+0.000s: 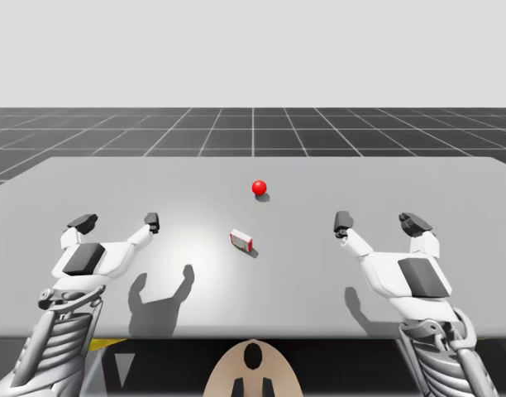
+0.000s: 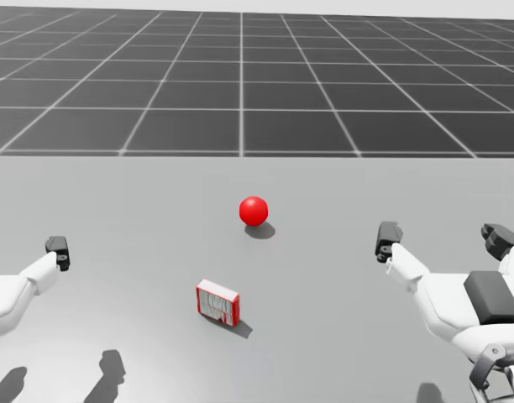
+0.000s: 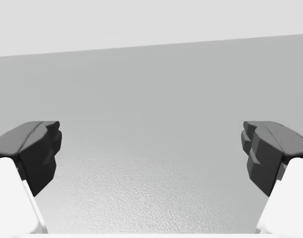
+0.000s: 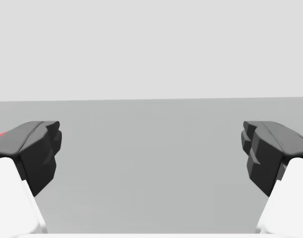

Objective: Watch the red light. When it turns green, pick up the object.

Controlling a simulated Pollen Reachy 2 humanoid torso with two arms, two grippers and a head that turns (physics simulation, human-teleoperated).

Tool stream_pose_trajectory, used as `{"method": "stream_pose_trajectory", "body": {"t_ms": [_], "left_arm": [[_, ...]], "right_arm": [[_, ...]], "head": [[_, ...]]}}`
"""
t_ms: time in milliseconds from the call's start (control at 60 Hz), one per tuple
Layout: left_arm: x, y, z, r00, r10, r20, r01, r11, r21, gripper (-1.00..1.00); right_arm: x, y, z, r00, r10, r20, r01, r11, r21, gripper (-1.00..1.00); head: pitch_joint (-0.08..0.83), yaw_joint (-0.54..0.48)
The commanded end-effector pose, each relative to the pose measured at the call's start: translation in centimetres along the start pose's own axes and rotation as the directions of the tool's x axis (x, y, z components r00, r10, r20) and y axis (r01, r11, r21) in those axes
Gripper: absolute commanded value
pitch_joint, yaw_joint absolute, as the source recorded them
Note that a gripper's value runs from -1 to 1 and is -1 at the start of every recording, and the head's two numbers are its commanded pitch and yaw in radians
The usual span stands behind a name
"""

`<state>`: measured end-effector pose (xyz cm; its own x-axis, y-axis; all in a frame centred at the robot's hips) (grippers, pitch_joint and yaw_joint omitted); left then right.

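My left pincer [image 1: 118, 222] hangs released, fingers wide, well to the left of the small red-and-white box [image 1: 241, 241]. The box lies on the counter [image 1: 418, 178], about midway between my arms. Just beyond the box and slightly right, the light [image 1: 259, 188] glows red. I judge this a waiting step: hold both arms motionless, fix my head on the light, and reach only at green. Well right of the box, my right pincer [image 1: 379, 221] hangs equally released. Count: two pincers, one box, one light.
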<state>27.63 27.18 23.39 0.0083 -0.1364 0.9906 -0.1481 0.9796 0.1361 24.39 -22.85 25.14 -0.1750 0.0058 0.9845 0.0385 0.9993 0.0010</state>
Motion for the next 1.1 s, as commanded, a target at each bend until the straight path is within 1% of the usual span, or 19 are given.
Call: {"method": "stream_pose_trajectory", "body": {"t_ms": [17, 1100], "left_arm": [[0.0, 0.01, 0.01, 1.0, -0.001, -0.001, 0.001, 1.0, -0.001, -1.0], [-0.09, 0.0, -0.05, 1.0, -0.006, -0.004, 0.006, 1.0, -0.002, -1.0]], "right_arm": [[-0.13, 0.32, 0.11, 1.0, -0.019, -0.004, 0.019, 1.0, -0.006, -1.0], [-0.23, 0.63, 0.2, 1.0, -0.006, -0.005, 0.006, 1.0, 0.003, -1.0]], "head": [[0.416, -0.04], [0.414, -0.04]]}}
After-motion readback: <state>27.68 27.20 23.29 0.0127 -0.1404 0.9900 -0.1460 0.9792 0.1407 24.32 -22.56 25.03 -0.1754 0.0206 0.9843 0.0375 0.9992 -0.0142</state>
